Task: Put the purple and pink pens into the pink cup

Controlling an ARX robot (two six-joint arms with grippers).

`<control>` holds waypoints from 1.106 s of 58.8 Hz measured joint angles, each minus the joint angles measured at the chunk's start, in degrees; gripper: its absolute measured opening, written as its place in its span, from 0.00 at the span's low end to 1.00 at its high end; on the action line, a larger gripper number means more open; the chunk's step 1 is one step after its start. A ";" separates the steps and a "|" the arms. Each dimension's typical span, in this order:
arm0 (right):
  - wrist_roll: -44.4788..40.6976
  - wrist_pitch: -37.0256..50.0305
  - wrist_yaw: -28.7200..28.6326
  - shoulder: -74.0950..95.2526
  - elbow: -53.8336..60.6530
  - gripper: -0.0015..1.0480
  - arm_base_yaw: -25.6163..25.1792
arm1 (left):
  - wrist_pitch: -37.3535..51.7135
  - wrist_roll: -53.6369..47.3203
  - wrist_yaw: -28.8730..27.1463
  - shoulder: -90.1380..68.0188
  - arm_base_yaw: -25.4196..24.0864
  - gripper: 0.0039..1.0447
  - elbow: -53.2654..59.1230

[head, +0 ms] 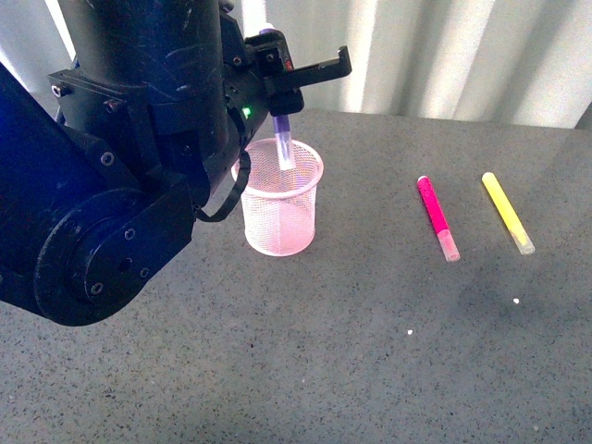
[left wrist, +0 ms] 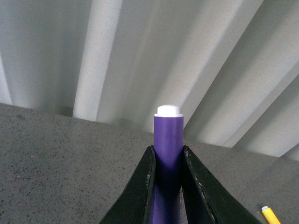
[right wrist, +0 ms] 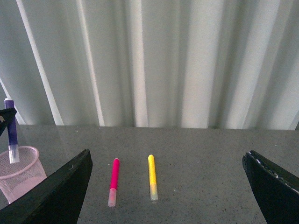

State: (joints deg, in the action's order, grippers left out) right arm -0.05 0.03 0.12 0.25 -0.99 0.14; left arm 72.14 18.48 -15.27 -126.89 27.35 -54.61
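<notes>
My left gripper (head: 277, 69) is shut on the purple pen (head: 283, 129) and holds it upright, pale cap down, with the cap dipping just inside the rim of the pink cup (head: 282, 208). In the left wrist view the purple pen (left wrist: 168, 140) stands clamped between my black fingers (left wrist: 140, 186). The right wrist view shows the purple pen (right wrist: 11, 133) over the pink cup (right wrist: 21, 175) at its left edge. The pink pen (head: 437, 217) lies flat on the table right of the cup; it also shows in the right wrist view (right wrist: 113, 179). My right gripper (right wrist: 168, 186) is open and empty, above the table.
A yellow marker (head: 507, 211) lies beside the pink pen, further right, and shows in the right wrist view (right wrist: 152, 175). The grey speckled table (head: 370, 351) runs back to a white corrugated wall (head: 444, 55). My left arm's black body fills the left of the front view.
</notes>
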 joint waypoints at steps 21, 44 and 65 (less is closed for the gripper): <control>0.02 0.00 0.00 0.00 0.00 0.93 0.00 | -0.90 0.09 0.02 -1.64 -0.74 0.12 -0.92; 0.02 0.00 -0.02 0.00 0.00 0.93 0.00 | -5.49 3.54 2.38 1.36 -1.62 0.54 3.30; 0.02 0.00 0.00 0.00 0.00 0.93 0.00 | -48.81 -3.96 6.01 26.45 -6.36 0.94 6.49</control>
State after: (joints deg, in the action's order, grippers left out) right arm -0.03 0.03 0.12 0.25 -0.99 0.14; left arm 23.33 14.52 -9.26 -100.44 20.99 -48.12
